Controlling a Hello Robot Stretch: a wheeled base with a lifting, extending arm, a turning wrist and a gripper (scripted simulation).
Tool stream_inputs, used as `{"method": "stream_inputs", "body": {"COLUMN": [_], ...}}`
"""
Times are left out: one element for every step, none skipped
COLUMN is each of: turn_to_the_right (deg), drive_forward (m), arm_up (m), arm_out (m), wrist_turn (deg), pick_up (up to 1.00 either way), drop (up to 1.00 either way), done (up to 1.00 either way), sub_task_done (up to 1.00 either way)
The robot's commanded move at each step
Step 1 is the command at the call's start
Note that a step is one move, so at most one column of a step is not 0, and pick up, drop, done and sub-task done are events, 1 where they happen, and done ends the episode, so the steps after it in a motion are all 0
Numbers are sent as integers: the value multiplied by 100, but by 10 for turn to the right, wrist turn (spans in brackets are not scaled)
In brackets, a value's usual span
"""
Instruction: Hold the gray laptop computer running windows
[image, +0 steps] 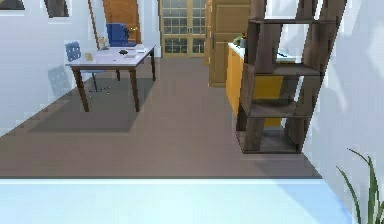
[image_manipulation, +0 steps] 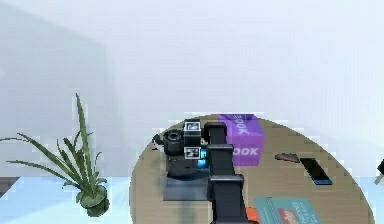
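Grip state is something you cannot read here: the gripper (image_manipulation: 162, 142) shows at the end of the arm (image_manipulation: 222, 180), at about ten o'clock on the round table (image_manipulation: 340, 195). A gray slab (image_manipulation: 183, 183) lies on the tabletop at it, so you cannot tell whether it holds anything. That slab, with a blue sliver at its far edge, looks like your laptop. At one o'clock from it lies a purple box (image_manipulation: 243, 135); at three o'clock, a dark phone (image_manipulation: 318, 171). A potted plant (image_manipulation: 82, 165) stands at nine o'clock, off the table.
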Motion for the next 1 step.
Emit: {"method": "stream_inputs", "body": {"turn_to_the_right": [0], "drive_forward": [0], "arm_up": [-30], "arm_out": [0], "wrist_turn": [0], "pick_up": [0], "drop": [0], "done": [0], "sub_task_done": [0]}}
